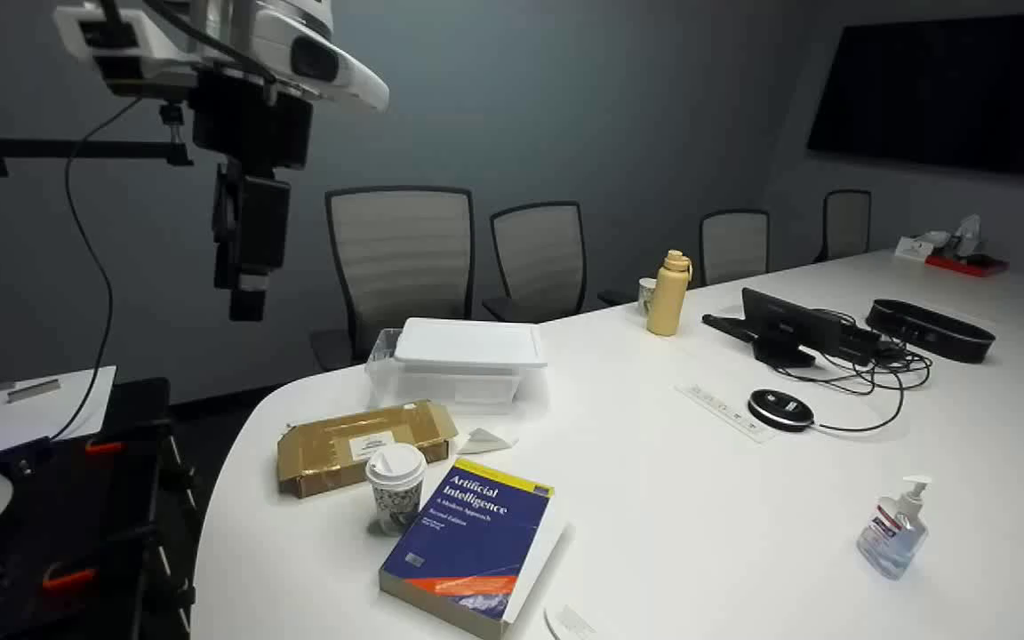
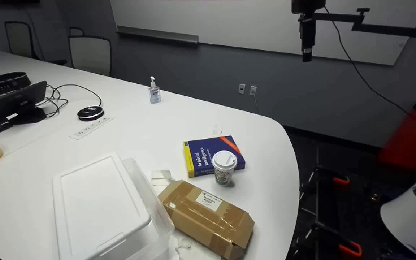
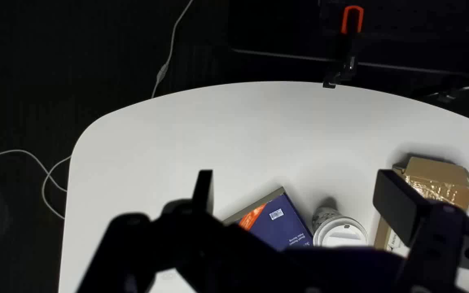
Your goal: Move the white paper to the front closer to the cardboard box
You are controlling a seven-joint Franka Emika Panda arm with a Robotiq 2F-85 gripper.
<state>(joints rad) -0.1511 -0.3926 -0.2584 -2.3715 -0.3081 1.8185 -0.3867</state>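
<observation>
White paper [image 2: 161, 177]: a small folded piece lying inward from the rounded end of the surface [image 1: 645, 480], hemmed in by the cardboard box [image 2: 208, 216], the textbook [image 1: 474, 533] and the storage bin [image 1: 441, 388].
Coffee cup [image 1: 397, 505]: upright between cardboard box and textbook, close to both, with dark-patterned sides and a white top.
Long edges: a yellow water bottle [image 1: 670, 298] near one, a pump bottle of clear sanitizer [image 2: 155, 95] near the other.
Textbook: "Artificial Intelligence: A Modern Approach", thick, lying flat, blue cover banded yellow and orange.
Cardboard box: low, tan and oblong, creased, glossy where taped, near the surface's curved edge.
Storage bin: clear plastic; its flat white lid [image 2: 98, 202] sits askew, leaving a strip of the top uncovered. Contents cannot be made out.
Tool [image 3: 295, 183]: black, well above the surface, fingers [image 3: 395, 203] spread wide apart.
</observation>
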